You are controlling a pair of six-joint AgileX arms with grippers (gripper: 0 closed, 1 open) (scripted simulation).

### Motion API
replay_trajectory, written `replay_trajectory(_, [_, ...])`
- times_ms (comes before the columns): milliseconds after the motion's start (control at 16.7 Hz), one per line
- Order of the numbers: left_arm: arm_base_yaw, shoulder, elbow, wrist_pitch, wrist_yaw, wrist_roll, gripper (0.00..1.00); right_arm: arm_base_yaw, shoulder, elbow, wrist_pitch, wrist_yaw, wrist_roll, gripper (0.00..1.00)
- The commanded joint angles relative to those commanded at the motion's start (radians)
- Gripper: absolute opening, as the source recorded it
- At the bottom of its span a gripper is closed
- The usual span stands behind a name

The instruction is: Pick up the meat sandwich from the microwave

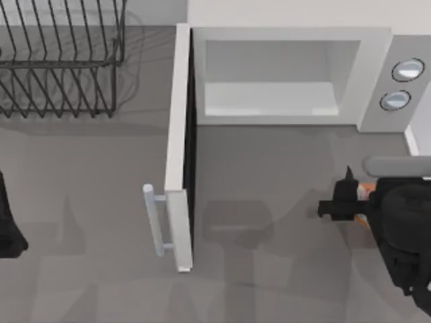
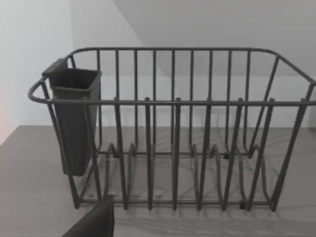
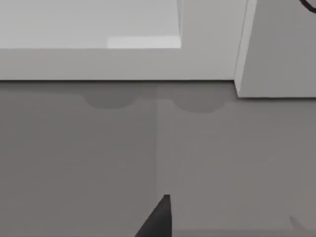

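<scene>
Hovering right gripper [image 1: 337, 202] before open microwave [image 1: 283, 74], orange-edged lump [image 1: 363, 202] beside it

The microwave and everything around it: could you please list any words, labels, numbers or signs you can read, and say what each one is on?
None: no readable text anywhere.
The microwave has a plain white door and a grey panel with two silver knobs, unmarked.
The black wire rack and its dark cup carry no label.
The right gripper bears no marking.
</scene>
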Motion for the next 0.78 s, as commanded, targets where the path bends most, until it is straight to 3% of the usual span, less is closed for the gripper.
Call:
replay_trajectory(660, [0.0, 0.0, 0.0, 0.0, 0.0, 0.0, 1.0, 0.0, 0.0, 0.0, 0.0, 0.0, 0.0, 0.98])
replay_trajectory(780, [0.0, 0.0, 0.0, 0.0, 0.0, 0.0, 1.0, 0.0, 0.0, 0.0, 0.0, 0.0, 0.0, 1.0])
